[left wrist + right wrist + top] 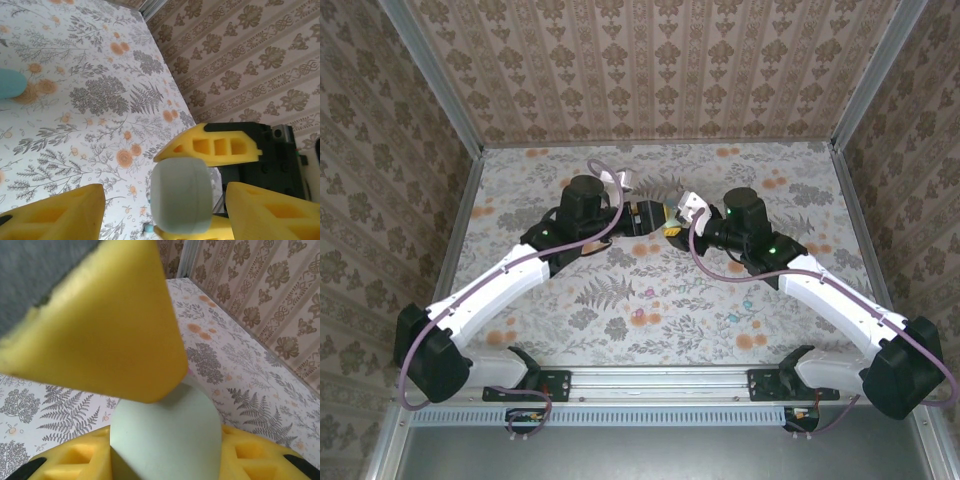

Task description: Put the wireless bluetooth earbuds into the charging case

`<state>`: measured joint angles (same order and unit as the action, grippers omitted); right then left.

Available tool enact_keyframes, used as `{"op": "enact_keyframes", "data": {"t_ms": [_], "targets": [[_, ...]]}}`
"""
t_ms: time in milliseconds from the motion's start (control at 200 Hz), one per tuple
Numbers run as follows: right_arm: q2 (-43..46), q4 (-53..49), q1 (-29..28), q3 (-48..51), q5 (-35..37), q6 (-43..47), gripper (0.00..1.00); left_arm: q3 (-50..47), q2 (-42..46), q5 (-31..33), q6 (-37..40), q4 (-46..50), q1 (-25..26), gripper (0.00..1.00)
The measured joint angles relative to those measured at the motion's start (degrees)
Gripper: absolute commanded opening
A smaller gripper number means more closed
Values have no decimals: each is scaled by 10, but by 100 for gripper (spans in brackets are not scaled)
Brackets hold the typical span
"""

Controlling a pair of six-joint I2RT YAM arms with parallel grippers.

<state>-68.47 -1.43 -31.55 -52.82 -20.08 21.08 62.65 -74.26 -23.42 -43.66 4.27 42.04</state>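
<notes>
From above, the left gripper (645,214) and right gripper (672,226) meet tip to tip. In the left wrist view its fingers (55,215) stand wide either side of a pale green case (180,195), a tiny cyan earbud (146,229) just below it. In the right wrist view, fingers (100,315) clamp the case (165,440).

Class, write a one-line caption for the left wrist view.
Right pincer grips a pale case, framed by the open left pincer, above flowered cloth.
</notes>
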Motion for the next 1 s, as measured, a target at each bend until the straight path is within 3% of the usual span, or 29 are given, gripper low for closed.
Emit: {"op": "enact_keyframes", "data": {"t_ms": [315, 500, 615, 690, 850, 1000], "targets": [[0, 2, -8, 0, 2, 0, 34, 5, -28, -11, 3, 1, 4, 53], [0, 3, -8, 0, 4, 0, 35, 11, -31, -21, 4, 0, 7, 33], [0, 6, -8, 0, 6, -2, 41, 14, -30, -21, 3, -3, 7, 15], [1, 12, -8, 2, 10, -7, 50, 14, -28, -17, -6, -5, 7, 5], [42, 75, 1, 49, 3, -28, 67, -31, 7, -17, -82, -64, -21, 2], [70, 148, 44, 101, -46, -62, 67, -60, 37, -14, -152, -105, -48, 2]]}}
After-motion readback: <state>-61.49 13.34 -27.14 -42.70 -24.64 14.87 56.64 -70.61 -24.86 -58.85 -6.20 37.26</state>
